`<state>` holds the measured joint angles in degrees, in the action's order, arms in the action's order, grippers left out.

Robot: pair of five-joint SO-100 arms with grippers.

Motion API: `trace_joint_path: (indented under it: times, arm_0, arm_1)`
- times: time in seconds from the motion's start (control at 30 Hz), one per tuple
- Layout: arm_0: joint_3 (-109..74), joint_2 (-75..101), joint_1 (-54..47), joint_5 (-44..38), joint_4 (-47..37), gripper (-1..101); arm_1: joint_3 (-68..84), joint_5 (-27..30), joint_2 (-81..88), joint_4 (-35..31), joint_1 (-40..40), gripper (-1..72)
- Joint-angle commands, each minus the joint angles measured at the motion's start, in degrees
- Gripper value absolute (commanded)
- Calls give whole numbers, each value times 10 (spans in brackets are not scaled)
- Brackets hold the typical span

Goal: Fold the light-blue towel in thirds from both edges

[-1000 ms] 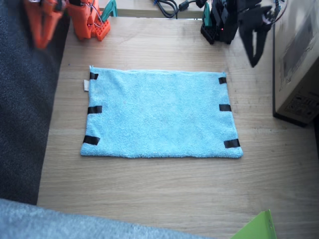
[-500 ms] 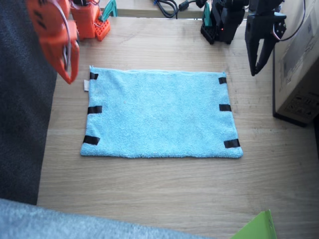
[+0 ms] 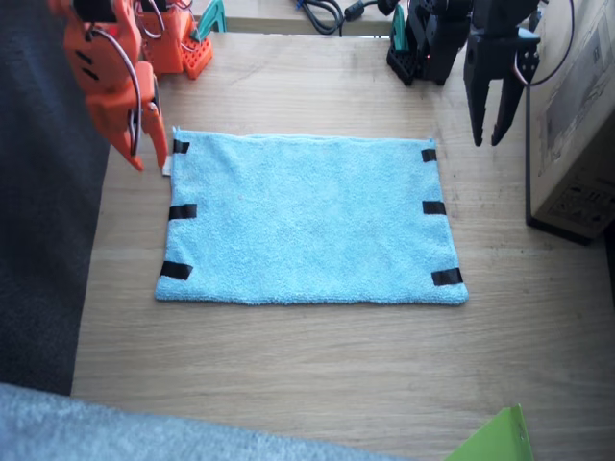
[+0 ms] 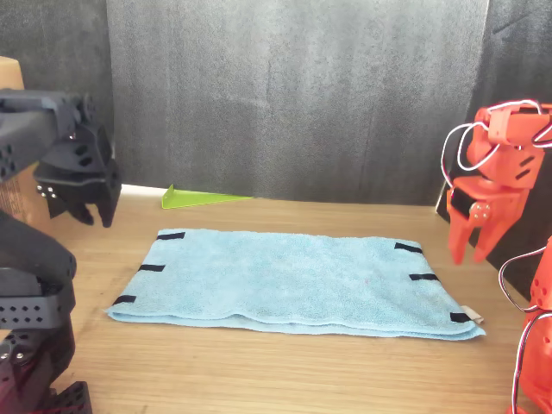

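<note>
The light-blue towel (image 3: 307,221) (image 4: 293,280) lies flat and unfolded on the wooden table. Three black tape strips mark each short edge, one edge (image 3: 179,211) near the right arm and the other edge (image 3: 434,207) near the left arm. A small white tag (image 3: 165,165) sticks out at one corner. My orange right gripper (image 3: 146,159) (image 4: 467,259) hovers open just outside that corner, holding nothing. My black left gripper (image 3: 488,142) (image 4: 79,216) hangs open above the bare table beyond the opposite far corner, also holding nothing.
A cardboard box (image 3: 577,115) stands close beside the left arm. Dark grey fabric (image 3: 48,240) runs along the table's side by the right arm. A lime-green sheet (image 3: 495,442) (image 4: 203,198) lies at the table's edge. Both arm bases and cables (image 3: 322,12) sit at the far edge.
The right gripper has swung in and dropped towards the towel's tag corner. The left gripper has turned to point downward and its fingers have spread. The towel has not moved.
</note>
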<state>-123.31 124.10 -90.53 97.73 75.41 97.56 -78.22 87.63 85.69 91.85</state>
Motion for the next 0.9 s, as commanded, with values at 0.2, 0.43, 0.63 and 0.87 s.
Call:
trace_joint_path:
  times: [0.2,0.43,0.63,0.87]
  arm_0:
    - [-4,13,4,14,7,153]
    - [-4,8,7,14,5,152]
    - [-2,8,9,15,7,151]
    - [-4,11,8,15,8,151]
  arm_1:
    - [28,-11,-20,-38,34,183]
    - [19,-15,-36,-44,51,195]
    - [6,-18,-57,-48,61,197]
    - [2,-16,-73,-54,62,201]
